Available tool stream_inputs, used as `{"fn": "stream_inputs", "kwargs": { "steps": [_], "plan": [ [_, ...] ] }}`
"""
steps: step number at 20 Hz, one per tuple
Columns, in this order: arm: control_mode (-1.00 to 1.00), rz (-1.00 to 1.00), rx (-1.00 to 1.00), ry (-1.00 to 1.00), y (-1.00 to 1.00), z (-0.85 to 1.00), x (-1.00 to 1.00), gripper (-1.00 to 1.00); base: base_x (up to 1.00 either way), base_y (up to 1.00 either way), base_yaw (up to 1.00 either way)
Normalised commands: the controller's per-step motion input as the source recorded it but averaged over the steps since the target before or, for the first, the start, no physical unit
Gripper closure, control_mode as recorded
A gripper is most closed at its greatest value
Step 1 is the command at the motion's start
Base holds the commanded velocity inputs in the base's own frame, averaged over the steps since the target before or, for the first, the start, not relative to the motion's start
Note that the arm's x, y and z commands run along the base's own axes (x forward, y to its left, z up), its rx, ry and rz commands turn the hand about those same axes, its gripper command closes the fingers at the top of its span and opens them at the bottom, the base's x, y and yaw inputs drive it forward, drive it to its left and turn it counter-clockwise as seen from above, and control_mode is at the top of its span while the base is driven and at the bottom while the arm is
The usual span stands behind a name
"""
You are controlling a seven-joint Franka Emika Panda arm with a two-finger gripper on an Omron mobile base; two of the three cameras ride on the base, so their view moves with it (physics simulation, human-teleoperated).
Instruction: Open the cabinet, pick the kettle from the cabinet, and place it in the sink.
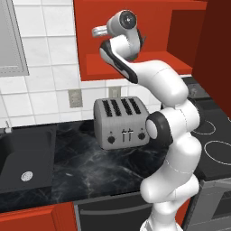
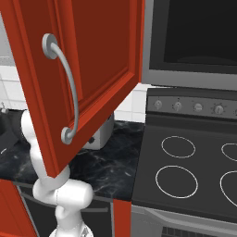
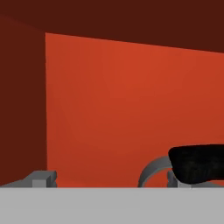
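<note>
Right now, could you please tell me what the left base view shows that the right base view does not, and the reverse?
Left base view alone: the sink with its drain, the wall outlet, the cabinet interior with the arm reaching in. Right base view alone: the open cabinet door with its silver handle, the stove knobs. Both share the toaster, the black counter and the stove burners.

Open red cabinet door with silver bar handle in front, toaster behind it, black stovetop at right
</note>
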Motion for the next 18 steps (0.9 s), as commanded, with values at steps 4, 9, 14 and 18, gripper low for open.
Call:
{"fn": "stream_inputs", "kwargs": {
  "steps": [4,9,14,18],
  "plan": [
    [-1.0,0.0,0.0,-0.07,0.11,0.0,0.01,-1.0,0.0,0.0,0.0],
    [-1.0,0.0,0.0,-0.04,0.07,0.0,0.07,-1.0,0.0,0.0,0.0],
    [-1.0,0.0,0.0,-0.04,0.06,0.0,0.1,-1.0,0.0,0.0,0.0],
    [-1.0,0.0,0.0,-0.07,0.04,0.0,0.07,-1.0,0.0,0.0,0.0]
  ]
}}
